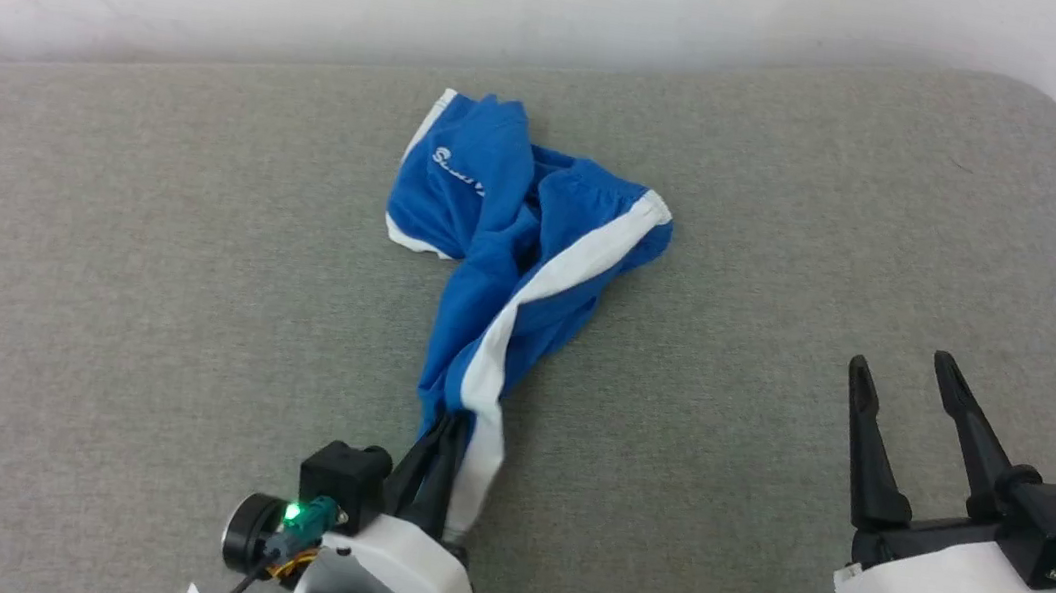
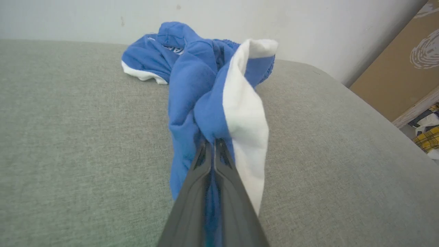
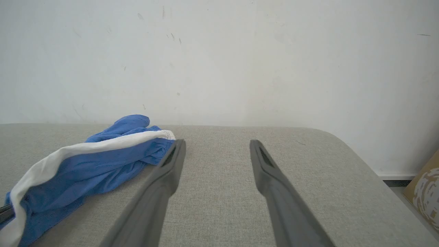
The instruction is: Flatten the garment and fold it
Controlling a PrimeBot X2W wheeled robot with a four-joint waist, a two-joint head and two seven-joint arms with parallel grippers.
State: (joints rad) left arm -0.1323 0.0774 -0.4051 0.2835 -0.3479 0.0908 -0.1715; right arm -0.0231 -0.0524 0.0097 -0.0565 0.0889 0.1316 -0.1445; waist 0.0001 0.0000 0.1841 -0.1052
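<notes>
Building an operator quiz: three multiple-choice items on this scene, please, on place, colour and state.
1. Where does the garment lie? A on the floor; B on the grey padded surface; C in a basket.
2. What colour is its broad band? A red; B black; C white.
3. How is the left gripper? A shut on the garment; B open, empty; C shut, empty.
Answers: B, it rests on the grey top; C, a white stripe crosses the blue; A, it pinches the cloth's near end.

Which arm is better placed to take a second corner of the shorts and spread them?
Right. The right gripper is open and empty, right of the garment; the left gripper is shut on its near end.
</notes>
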